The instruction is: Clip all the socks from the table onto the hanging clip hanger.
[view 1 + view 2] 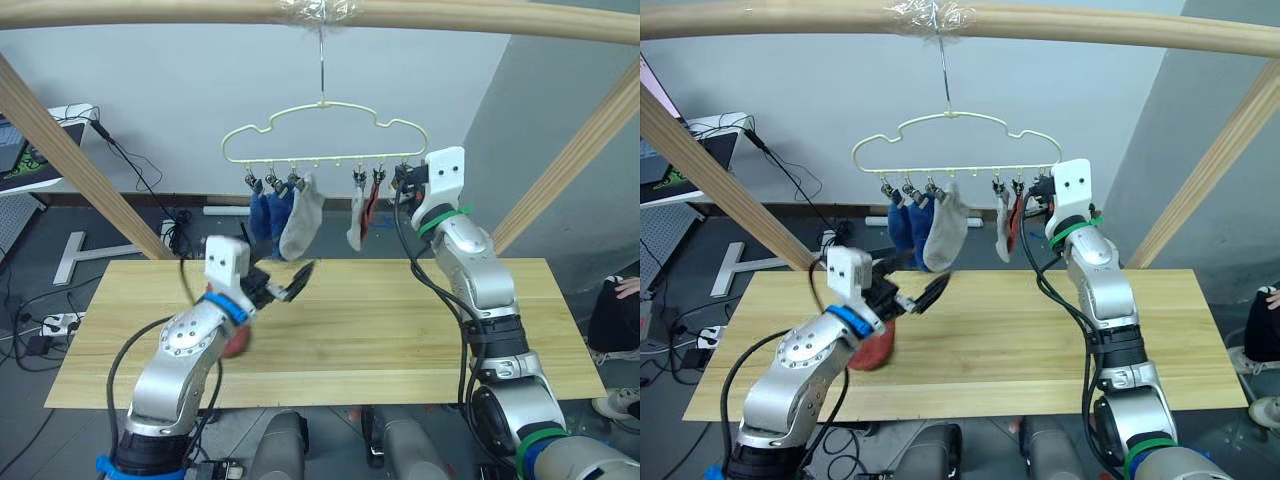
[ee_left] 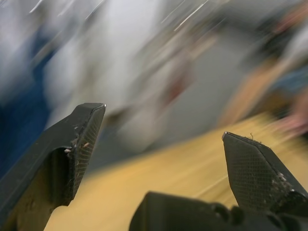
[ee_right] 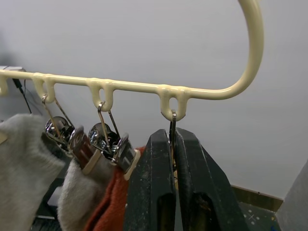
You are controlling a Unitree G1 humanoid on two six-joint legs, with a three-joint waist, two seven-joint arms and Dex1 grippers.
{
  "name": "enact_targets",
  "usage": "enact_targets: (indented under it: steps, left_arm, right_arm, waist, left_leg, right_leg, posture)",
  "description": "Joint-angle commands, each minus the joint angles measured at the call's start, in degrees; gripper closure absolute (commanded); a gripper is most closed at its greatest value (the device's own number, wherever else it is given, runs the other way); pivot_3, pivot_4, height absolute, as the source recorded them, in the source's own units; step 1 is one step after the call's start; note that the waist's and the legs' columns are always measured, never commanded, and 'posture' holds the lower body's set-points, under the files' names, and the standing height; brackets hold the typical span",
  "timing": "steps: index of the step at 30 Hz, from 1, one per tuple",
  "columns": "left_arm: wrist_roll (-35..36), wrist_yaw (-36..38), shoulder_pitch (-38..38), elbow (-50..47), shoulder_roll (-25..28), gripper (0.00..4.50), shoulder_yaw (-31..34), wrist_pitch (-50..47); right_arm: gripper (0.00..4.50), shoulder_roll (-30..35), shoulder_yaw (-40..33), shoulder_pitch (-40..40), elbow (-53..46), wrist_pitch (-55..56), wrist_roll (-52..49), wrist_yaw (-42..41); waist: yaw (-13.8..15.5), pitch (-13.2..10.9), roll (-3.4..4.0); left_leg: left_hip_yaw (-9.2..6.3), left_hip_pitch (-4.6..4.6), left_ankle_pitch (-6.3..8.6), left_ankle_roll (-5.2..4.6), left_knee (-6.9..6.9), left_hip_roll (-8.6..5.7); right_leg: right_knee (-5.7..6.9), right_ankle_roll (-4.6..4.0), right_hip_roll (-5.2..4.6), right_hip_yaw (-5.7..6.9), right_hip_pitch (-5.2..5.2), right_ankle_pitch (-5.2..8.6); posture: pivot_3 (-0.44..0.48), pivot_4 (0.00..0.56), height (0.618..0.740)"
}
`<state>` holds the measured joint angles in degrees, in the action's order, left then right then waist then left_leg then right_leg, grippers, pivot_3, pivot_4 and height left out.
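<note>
The thin pale-yellow wire clip hanger [image 1: 325, 135] hangs from the thick wooden pole [image 1: 150, 10]. 5 socks hang on it now: 2 blue socks [image 1: 265, 215], a light grey sock [image 1: 302, 218], another light grey sock [image 1: 356, 222] and a rust-red sock [image 1: 370, 205]. 1 more soft rust-red ankle sock [image 1: 874, 350] lies on the long light wooden worktop [image 1: 400, 320], under the left arm.

The right gripper [image 3: 173, 144] has its jaws pressed together on the last metal clip [image 3: 172, 126] at the end of the bar. The left gripper [image 2: 161, 144] has its jaws wide apart and holds nothing.

To do this step well, I think the left gripper should go down and pinch the sock by its top edge. Then lift it slowly to the clip, so the hanger does not swing.
</note>
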<state>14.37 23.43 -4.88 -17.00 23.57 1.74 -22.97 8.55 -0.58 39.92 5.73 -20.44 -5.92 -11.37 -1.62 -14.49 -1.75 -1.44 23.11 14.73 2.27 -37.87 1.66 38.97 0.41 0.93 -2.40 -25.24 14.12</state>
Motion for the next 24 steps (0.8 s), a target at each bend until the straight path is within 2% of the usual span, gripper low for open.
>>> enact_targets:
  steps: [1,5,10,18,24]
  left_arm:
    - [-3.8,-3.4,0.4,6.8,0.6,0.0,2.9,2.9]
    - [-7.7,-5.7,-0.8,17.1,1.1,0.0,3.4,6.2]
    - [-11.0,-5.8,-4.1,25.2,1.7,0.0,2.4,8.6]
    - [-11.5,-8.2,-6.6,32.9,0.9,0.0,4.4,9.6]
    - [-8.9,-3.6,-8.3,42.0,-0.1,0.0,3.8,7.6]
  right_arm:
    - [4.49,1.3,-0.1,-0.1,-4.3,-1.9,-0.8,-1.7]
    - [4.49,1.7,-0.3,-1.5,-6.0,-3.7,-0.8,-1.7]
    - [4.49,1.4,-0.1,-1.9,-7.3,-5.2,-0.8,-1.5]
    - [4.49,1.7,-0.1,-2.2,-8.5,-6.6,-0.9,-1.6]
    - [4.49,1.8,-0.1,-2.2,-8.8,-7.8,-1.2,-1.7]
  waist:
    - [0.0,0.0,0.0]
    - [0.1,0.0,0.01]
    - [0.1,0.0,-0.01]
    - [0.0,0.0,-0.01]
    - [0.2,0.0,-0.01]
  left_leg:
    - [0.0,0.01,0.0,0.0,0.0,0.0]
    - [0.01,0.01,0.0,0.0,-0.01,-0.01]
    - [0.0,0.04,0.0,0.0,0.0,-0.01]
    - [-0.02,0.02,0.01,0.0,0.02,0.0]
    - [-0.02,0.02,0.0,-0.01,0.02,-0.02]
  right_leg:
    - [0.0,0.01,0.0,0.02,0.0,0.01]
    - [-0.02,0.02,-0.03,-0.03,0.01,0.01]
    - [-0.04,0.01,-0.07,0.03,0.0,0.01]
    - [-0.03,0.01,-0.09,0.01,0.0,0.01]
    - [-0.03,0.02,-0.1,0.04,0.02,0.01]
  posture:
    - [0.07,0.254,0.74]
    - [0.065,0.257,0.74]
    - [0.06,0.259,0.74]
    - [0.05,0.264,0.74]
    - [0.049,0.266,0.74]
